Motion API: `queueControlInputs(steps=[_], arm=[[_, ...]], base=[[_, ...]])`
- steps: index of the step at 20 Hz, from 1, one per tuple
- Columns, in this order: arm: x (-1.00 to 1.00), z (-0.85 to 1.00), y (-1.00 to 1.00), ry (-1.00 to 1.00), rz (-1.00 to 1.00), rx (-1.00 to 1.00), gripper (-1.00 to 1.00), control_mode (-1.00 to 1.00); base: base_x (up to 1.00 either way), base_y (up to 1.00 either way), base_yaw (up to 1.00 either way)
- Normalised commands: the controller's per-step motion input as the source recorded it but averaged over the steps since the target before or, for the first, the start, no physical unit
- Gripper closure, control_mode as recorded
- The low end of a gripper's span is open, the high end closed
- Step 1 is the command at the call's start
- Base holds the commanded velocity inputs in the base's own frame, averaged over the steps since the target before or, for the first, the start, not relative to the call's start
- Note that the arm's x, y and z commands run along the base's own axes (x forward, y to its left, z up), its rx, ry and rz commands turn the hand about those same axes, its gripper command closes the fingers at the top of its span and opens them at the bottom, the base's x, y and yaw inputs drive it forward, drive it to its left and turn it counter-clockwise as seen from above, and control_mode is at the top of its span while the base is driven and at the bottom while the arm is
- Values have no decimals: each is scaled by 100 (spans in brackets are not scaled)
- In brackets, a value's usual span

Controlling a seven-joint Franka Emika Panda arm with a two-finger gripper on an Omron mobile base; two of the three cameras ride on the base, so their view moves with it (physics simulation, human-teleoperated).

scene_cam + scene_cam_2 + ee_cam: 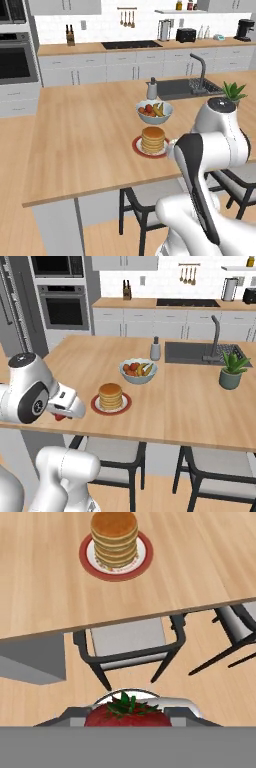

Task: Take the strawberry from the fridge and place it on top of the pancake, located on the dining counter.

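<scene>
My gripper point(128, 716) is shut on the strawberry point(125, 718), a small red berry with green leaves up. It hangs off the near edge of the dining counter point(40, 587), above the floor and a chair. From the right base camera, the gripper point(61, 416) is at the counter's front left edge, with the strawberry point(59, 417) showing as a bit of red beneath the hand. The pancake point(114, 537) point(153, 140) point(110, 395) is a golden stack on a reddish plate point(87, 559), ahead of the gripper on the counter. The fridge point(20, 316) stands far left.
A pale bowl of mixed fruit point(138, 370) point(154, 112) sits just behind the pancake. Dark chairs point(130, 644) point(210, 466) are tucked under the counter's near edge. A shaker point(155, 349), a sink point(200, 352) and a potted plant point(231, 373) occupy the far right.
</scene>
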Motion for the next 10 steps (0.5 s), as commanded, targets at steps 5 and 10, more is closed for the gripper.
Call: queueControlInputs(steps=[5, 10], arm=[[100, 36, -1, 10, 9, -6, 100, -100], [100, 0, -31, -2, 3, 3, 100, -100]], base=[[0, 0, 0], [0, 0, 0]])
